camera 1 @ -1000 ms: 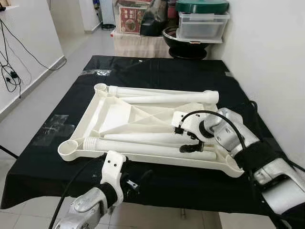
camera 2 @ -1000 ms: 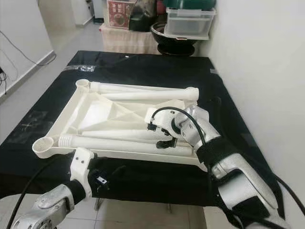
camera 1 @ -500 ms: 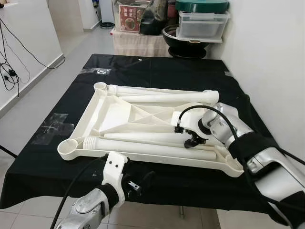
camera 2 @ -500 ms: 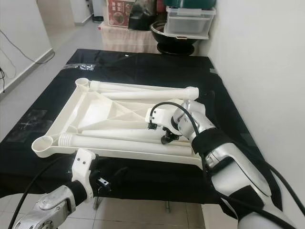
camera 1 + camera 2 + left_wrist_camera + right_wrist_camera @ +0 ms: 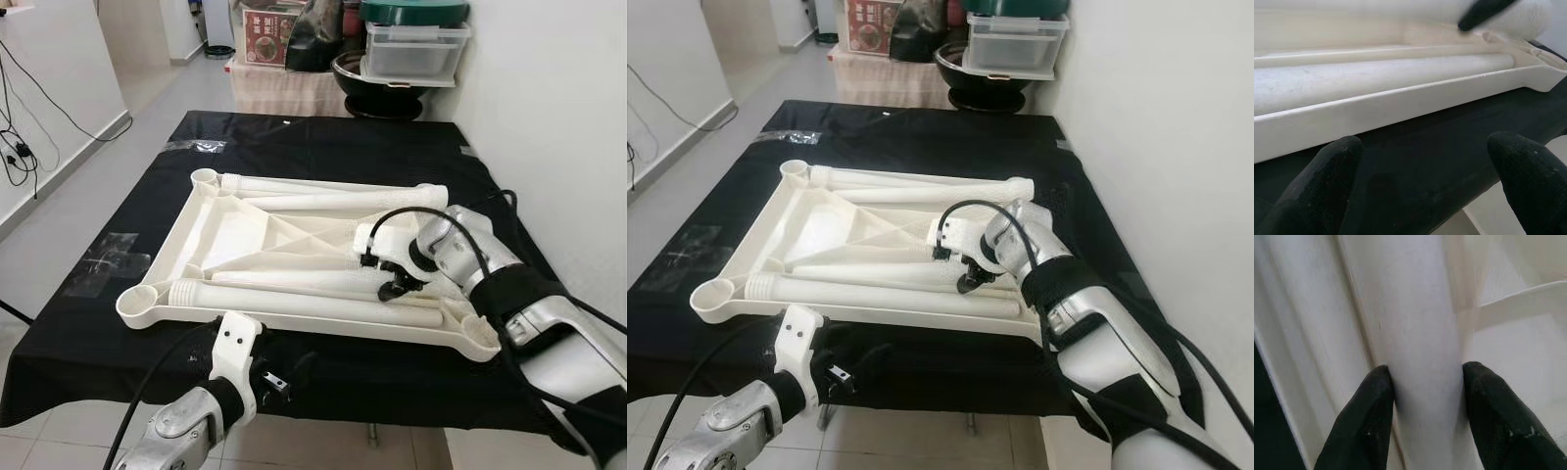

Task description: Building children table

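Observation:
An upturned white plastic table top (image 5: pixel 192 217) lies on the black-covered table (image 5: pixel 323 137), with several white legs loose inside it. My right gripper (image 5: pixel 393 288) reaches in from the right, shut on the thinner leg (image 5: pixel 1420 318), second from the near rim; its fingertips (image 5: pixel 1376 396) press both sides of the leg. That leg (image 5: pixel 284 281) lies flat beside a thicker leg (image 5: pixel 294 305). Two more legs (image 5: pixel 333 186) lie along the far rim. My left gripper (image 5: pixel 1425 161) is open, low before the near rim (image 5: pixel 1376 105), holding nothing.
The black cloth has tape patches (image 5: pixel 113 257) on its left. Beyond the table stand a clear box with a green lid (image 5: pixel 411 49), a black bowl (image 5: pixel 377 83) and a red carton (image 5: pixel 266 39). A white wall (image 5: pixel 549 127) runs close on the right. Cables (image 5: pixel 20 147) hang at the left.
My right gripper has shifted slightly away from the near rim. The left arm stays where it was.

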